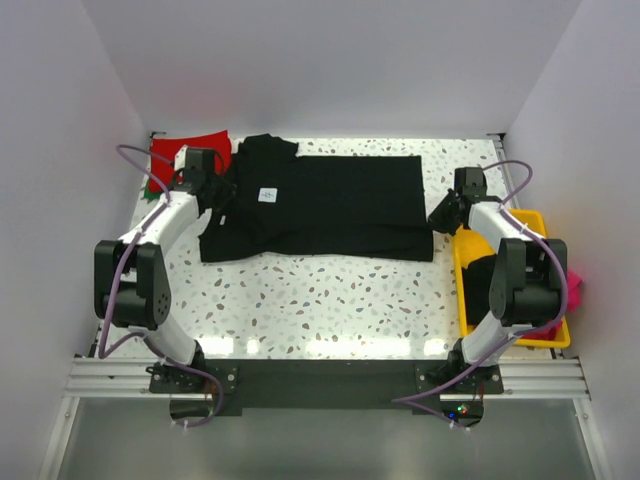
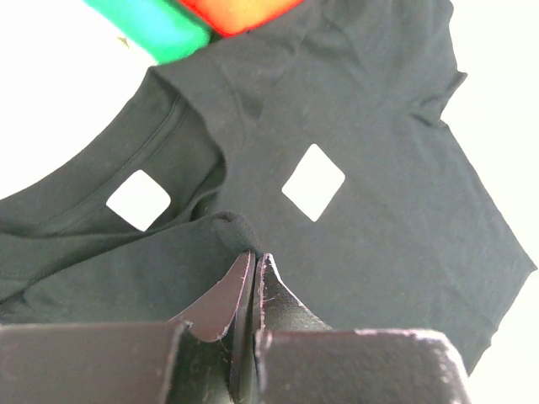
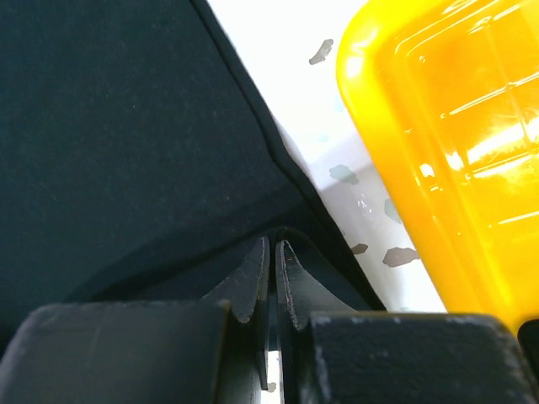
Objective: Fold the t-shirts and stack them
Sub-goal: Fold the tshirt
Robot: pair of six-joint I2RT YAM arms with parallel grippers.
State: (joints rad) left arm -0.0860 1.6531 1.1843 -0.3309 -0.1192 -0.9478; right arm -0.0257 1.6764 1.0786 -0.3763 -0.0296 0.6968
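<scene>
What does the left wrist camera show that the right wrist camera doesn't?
Only the left wrist view shows the neckline end of the black shirt, with two white square labels, plus bits of red cloth and green cloth beyond it. Only the right wrist view shows the yellow tray, close beside the shirt's edge. Both show the black shirt and a gripper pinched shut on a fold of it: left gripper, right gripper.

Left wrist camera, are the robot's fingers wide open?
No, the left gripper has its fingers pressed together, pinching a small fold of the black t-shirt.
</scene>
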